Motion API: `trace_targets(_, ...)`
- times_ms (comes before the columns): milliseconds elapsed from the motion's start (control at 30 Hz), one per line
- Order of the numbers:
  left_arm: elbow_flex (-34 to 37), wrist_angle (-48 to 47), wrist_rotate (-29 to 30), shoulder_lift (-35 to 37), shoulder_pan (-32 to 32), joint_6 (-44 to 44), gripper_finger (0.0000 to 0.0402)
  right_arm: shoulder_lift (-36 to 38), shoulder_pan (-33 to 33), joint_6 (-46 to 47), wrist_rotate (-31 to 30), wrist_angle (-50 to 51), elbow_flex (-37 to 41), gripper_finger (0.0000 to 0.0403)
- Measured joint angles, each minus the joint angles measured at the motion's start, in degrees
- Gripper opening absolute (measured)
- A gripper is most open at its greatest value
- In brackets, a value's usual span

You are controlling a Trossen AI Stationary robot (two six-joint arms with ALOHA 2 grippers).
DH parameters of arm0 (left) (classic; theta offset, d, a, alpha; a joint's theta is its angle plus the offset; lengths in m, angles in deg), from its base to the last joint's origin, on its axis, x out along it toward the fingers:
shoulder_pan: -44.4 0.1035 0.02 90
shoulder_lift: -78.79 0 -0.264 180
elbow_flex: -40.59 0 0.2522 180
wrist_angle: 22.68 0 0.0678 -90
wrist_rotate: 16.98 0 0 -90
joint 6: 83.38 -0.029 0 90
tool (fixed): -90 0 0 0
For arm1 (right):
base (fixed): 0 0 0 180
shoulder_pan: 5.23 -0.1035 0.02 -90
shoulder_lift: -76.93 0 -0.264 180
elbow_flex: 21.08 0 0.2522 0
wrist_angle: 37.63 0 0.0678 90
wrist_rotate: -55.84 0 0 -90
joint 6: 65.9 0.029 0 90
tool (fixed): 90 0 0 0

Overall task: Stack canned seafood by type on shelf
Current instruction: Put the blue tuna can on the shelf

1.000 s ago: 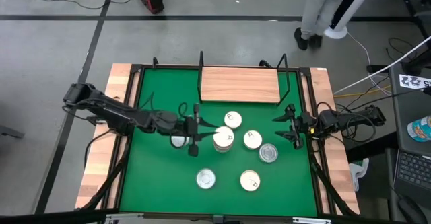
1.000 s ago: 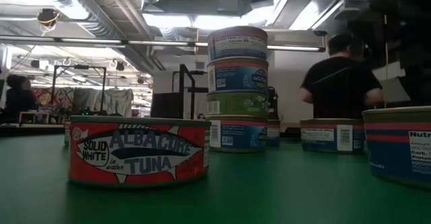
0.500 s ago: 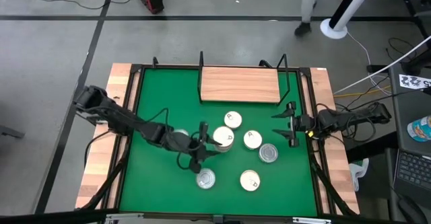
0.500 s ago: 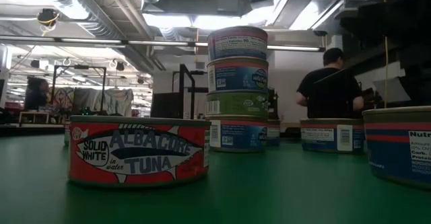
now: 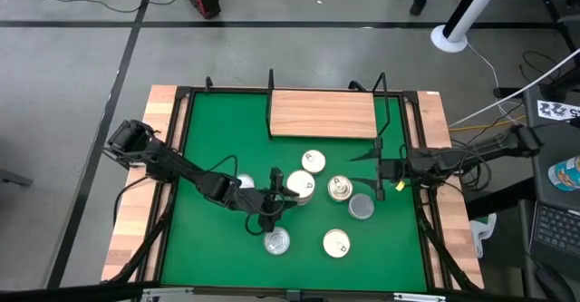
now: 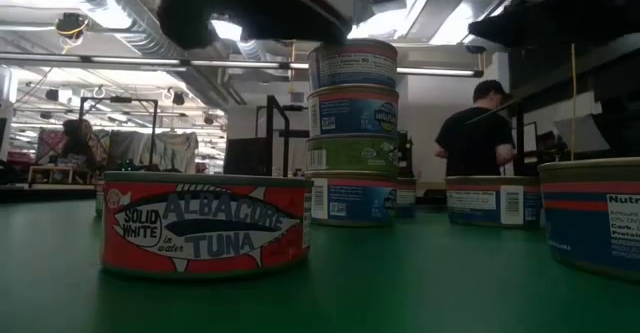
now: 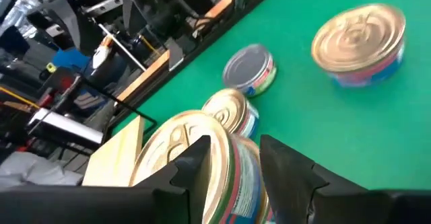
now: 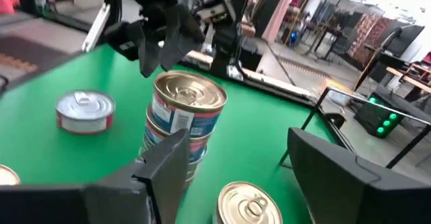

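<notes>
A stack of four tins (image 6: 350, 133) stands mid-table (image 5: 301, 186). Loose tins lie around it: gold-topped ones (image 5: 314, 160), (image 5: 341, 189), (image 5: 335, 243), silver-topped ones (image 5: 361, 207), (image 5: 276, 241), and one (image 5: 243, 182) partly under my left arm. The nearest to the low camera is a red albacore tin (image 6: 205, 223). The shelf (image 5: 323, 113), a pale board in a black wire frame, stands at the far edge with nothing on it. My left gripper (image 5: 276, 200) hovers open at the stack's left, by the top tin (image 7: 188, 157). My right gripper (image 5: 373, 168) is open, right of the tins.
Wooden planks (image 5: 163, 148) edge the green table on both sides. Green mat lies bare between the shelf and the tins and along the near left. A person (image 6: 475, 138) stands in the room beyond the table.
My left gripper has dropped and swung toward the near edge along the stack's left side, rolling as it went. My right gripper has come off the right edge toward the tins and rolled. The tins have stayed put.
</notes>
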Motion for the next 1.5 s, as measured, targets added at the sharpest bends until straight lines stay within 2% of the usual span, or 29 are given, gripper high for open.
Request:
trace_targets(167, 0.0, 0.3, 2.99, 0.02, 0.0, -1.63, 0.0115, -6.85, 0.01, -2.06, -0.03, -0.05, -4.35, 0.025)
trace_targets(333, 0.0, -1.81, 3.28, 0.02, 0.0, -1.72, 0.0105, -12.06, 0.02, -2.76, -0.03, -0.13, -7.83, 0.025)
trace_targets(833, 0.0, -5.38, 4.09, 0.15, 0.72, -2.37, 0.01, -21.63, 0.02, -4.6, 0.01, -0.24, -12.53, 0.025)
trace_targets(1033, 0.0, -5.34, 4.39, 0.15, 0.71, -4.71, 0.0068, -24.89, 0.0, -5.28, 0.01, -2.41, -12.51, 0.025)
trace_targets(1233, 0.0, -5.21, 5.45, 0.15, 0.76, -4.79, 0.0033, -28.06, 0.0, -11.92, 0.03, -3.89, -12.51, 0.025)
trace_targets(1500, -0.01, -4.85, 5.84, 0.15, 0.77, -4.77, 0.0003, -32.1, 0.01, -16.41, 0.06, -9.14, -12.51, 0.025)
